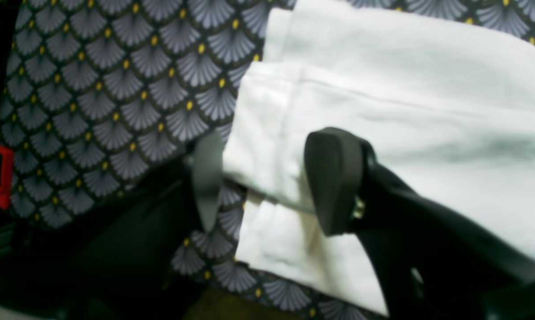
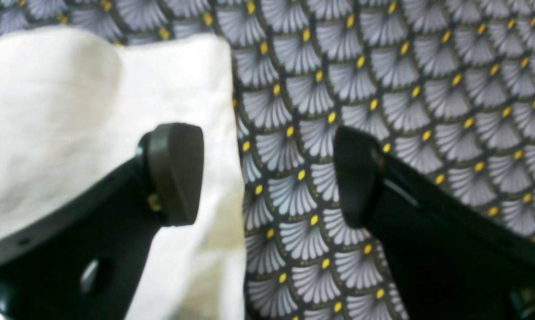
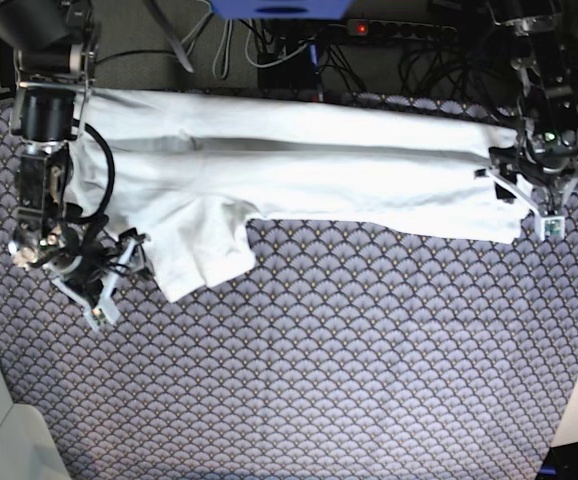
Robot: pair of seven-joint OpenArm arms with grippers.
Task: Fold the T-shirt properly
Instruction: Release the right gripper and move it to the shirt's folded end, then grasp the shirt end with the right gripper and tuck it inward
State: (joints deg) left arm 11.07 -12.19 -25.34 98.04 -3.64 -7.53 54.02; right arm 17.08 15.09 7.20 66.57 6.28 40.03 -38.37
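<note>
- Nearest your right wrist camera, the right gripper (image 2: pixel 267 175) is moving with its jaws spread wide; one dark pad is hovering over the white cloth, the other over the patterned cover, and nothing is lying between them.
- You are looking at the edge of the T-shirt (image 2: pixel 94 102) running down between those two pads — white fabric on one side, bare fan pattern on the other.
- Your left gripper (image 1: pixel 272 182) is sitting at a corner of the T-shirt (image 1: pixel 405 106), with a folded hem edge of cloth lying between its two pads. The pads are standing partly apart; whether they are actually pinching that fold, you cannot tell, since the picture is blurred there.
- From the base view, the T-shirt (image 3: pixel 299 165) is lying stretched long across the far part of the worktop (image 3: pixel 349 360), folded lengthwise into a band, with one flap hanging down nearer the camera on the view's left side.
- Your right gripper (image 3: pixel 119 265) is moving above the table by that hanging flap's edge, while your left gripper (image 3: pixel 541 205) is sitting at the opposite end of the band.
- Cables and a power strip (image 3: pixel 399 30) are lying beyond the worktop's far edge — well apart from the cloth.
</note>
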